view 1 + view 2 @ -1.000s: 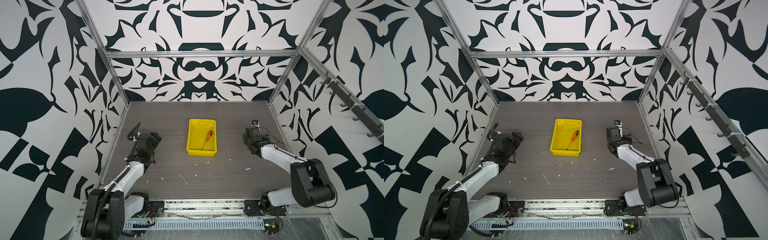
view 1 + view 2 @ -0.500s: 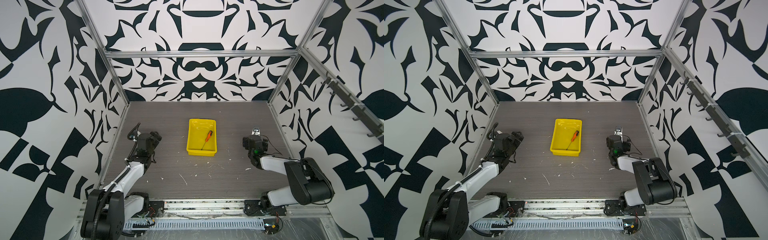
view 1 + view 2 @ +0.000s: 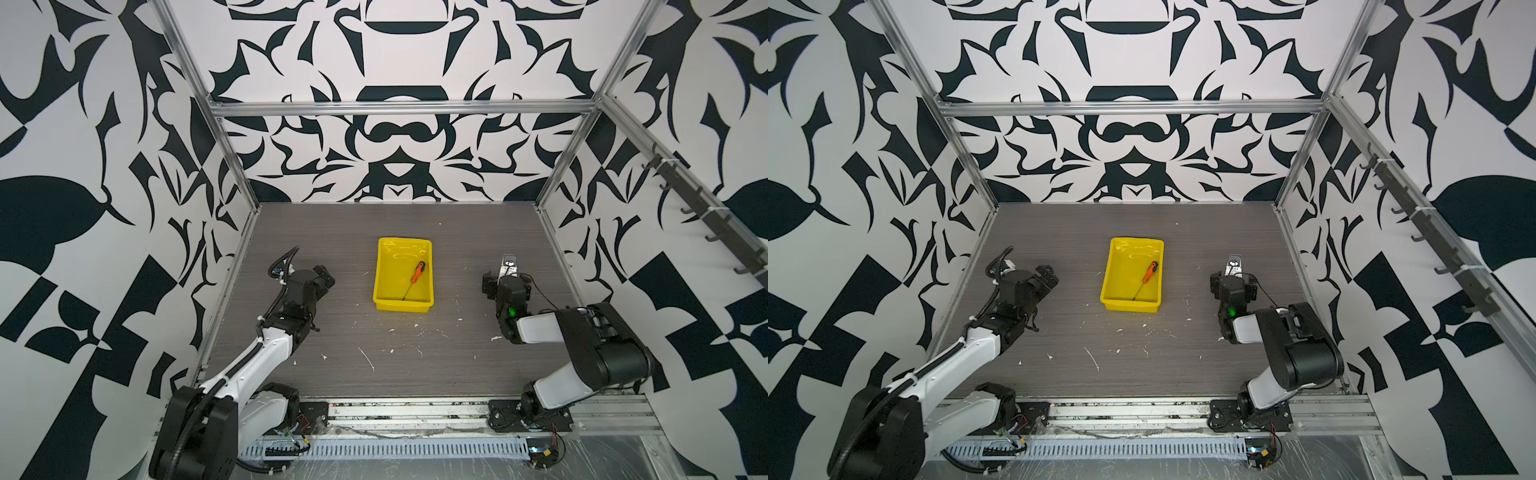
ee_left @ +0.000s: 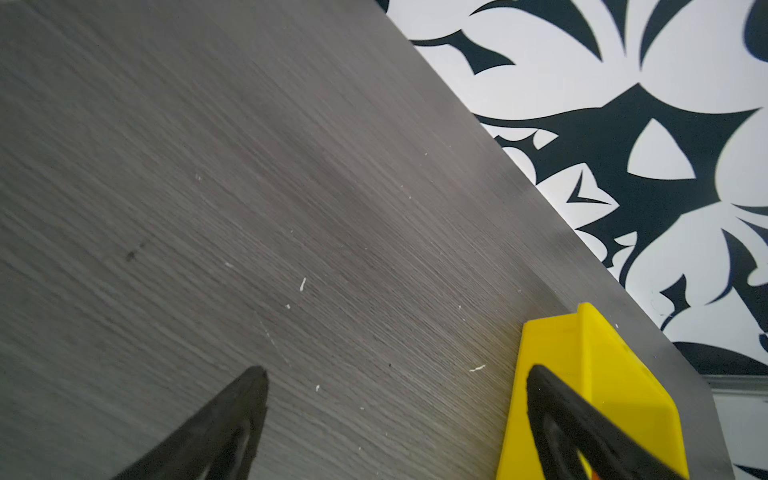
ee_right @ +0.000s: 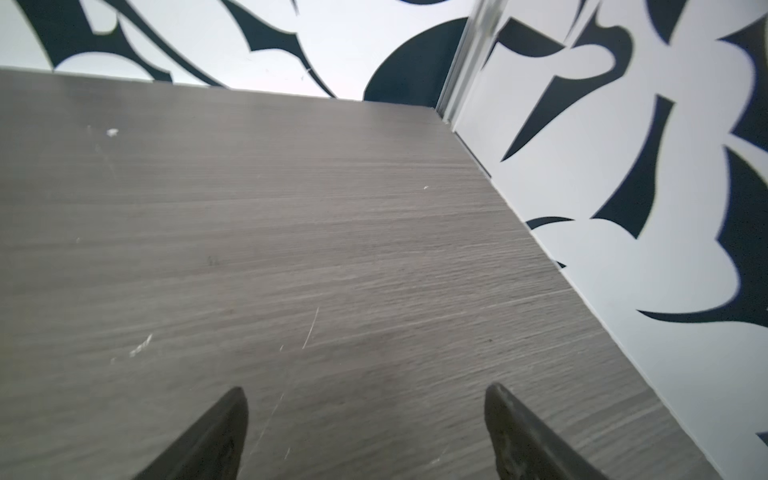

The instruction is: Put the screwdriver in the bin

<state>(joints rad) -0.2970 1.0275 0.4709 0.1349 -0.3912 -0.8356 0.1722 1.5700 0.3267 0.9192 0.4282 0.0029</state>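
Both top views: the screwdriver (image 3: 416,277) lay inside the bin (image 3: 380,274), slanted, with its orange handle toward the bin's back wall and the shaft tip near its front wall. The bin sat about mid-table (image 3: 374,224), away from every edge. The left gripper (image 3: 326,277) was low near the table's left edge. The right gripper (image 3: 504,283) was near the right edge. Both were well apart from the bin, and neither carried anything.

Left wrist view: the fingers (image 4: 232,415) stood wide with only bare table between them. A corner of the bin showed past one finger.

Right wrist view: the fingers (image 5: 208,432) were also wide and empty. Ahead I saw wood grain, a few white flecks (image 5: 111,132) and the patterned wall (image 5: 623,208).

Judgement: I took the placing step as done, since the tool was inside the rim and free of both grippers. What remained, as I read it, was parking the arms. The next move called for no grasp, only for keeping the left fingers off the bin's wall so it was not nudged.
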